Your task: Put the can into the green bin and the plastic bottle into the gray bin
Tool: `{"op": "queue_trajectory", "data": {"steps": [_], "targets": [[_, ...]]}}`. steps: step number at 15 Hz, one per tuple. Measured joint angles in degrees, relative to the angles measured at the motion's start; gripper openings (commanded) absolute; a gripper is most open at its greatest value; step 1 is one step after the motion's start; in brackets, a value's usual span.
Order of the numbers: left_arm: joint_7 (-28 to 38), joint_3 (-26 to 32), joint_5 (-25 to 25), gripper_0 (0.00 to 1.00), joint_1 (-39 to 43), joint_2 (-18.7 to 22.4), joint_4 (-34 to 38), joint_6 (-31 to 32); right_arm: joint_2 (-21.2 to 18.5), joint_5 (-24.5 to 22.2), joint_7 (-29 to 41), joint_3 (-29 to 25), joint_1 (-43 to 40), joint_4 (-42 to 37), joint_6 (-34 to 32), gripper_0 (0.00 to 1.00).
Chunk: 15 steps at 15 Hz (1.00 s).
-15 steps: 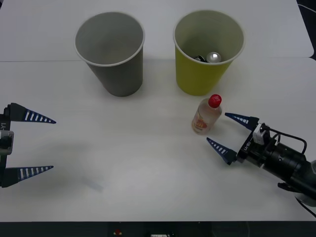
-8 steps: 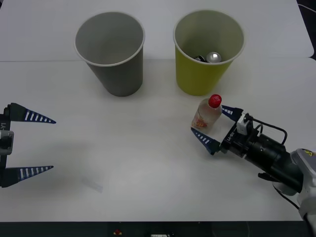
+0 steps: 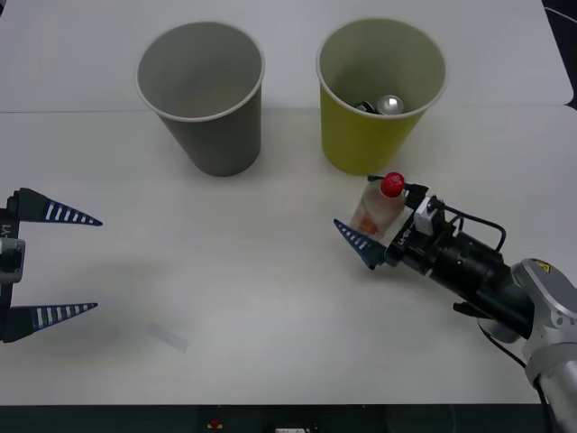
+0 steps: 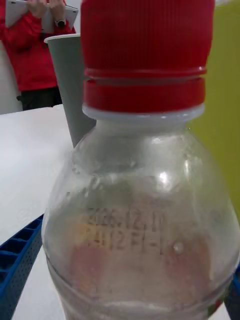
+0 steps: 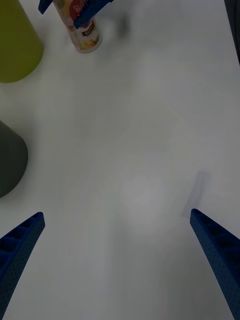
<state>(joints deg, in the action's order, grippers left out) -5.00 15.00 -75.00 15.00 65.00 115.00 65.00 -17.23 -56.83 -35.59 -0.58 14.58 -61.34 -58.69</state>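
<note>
Low at the left edge of the front view, the left tool (image 3: 54, 264) rests over the white counter (image 3: 225, 307) with its two blue fingers spread wide and nothing between them. At lower right, the right tool (image 3: 374, 221) reaches in from the corner; its fingers stand apart on either side of the plastic bottle (image 3: 377, 210), and whether they press on it cannot be told. The bottle stands upright on the counter, right of centre, its red cap up; in the right wrist view it (image 4: 142, 215) sits very close between the blue fingers. Just beyond it, at upper right, stands the green bin (image 3: 374, 99) with the can (image 3: 390, 105) lying inside. The gray bin (image 3: 204, 95) stands at upper left, well apart from the bottle.
</note>
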Motion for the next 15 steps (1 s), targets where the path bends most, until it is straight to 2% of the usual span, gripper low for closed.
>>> {"op": "queue_trajectory", "data": {"steps": [7, 9, 12, 15], "targets": [[0.0, 0.0, 0.0, 1.00, 0.0, 0.0, 0.0, 0.0, 0.0, 0.0, -0.3, 0.2, 0.0, -0.1, -0.2, 0.00], [0.0, 0.0, 0.0, 1.00, 0.0, 0.0, 0.0, 0.0, 0.0, -1.5, 0.9, 0.2, -0.2, -1.1, 0.3, 0.00], [0.0, 0.0, 0.0, 1.00, 0.0, 0.0, 0.0, 0.0, -0.8, -5.5, 6.8, 0.2, -1.0, -4.4, 0.5, 0.00], [0.0, 0.0, 0.0, 1.00, 0.0, 0.0, 0.0, 0.0, -3.3, -13.2, 17.0, -0.5, -5.6, -14.8, 1.4, 0.00]]}}
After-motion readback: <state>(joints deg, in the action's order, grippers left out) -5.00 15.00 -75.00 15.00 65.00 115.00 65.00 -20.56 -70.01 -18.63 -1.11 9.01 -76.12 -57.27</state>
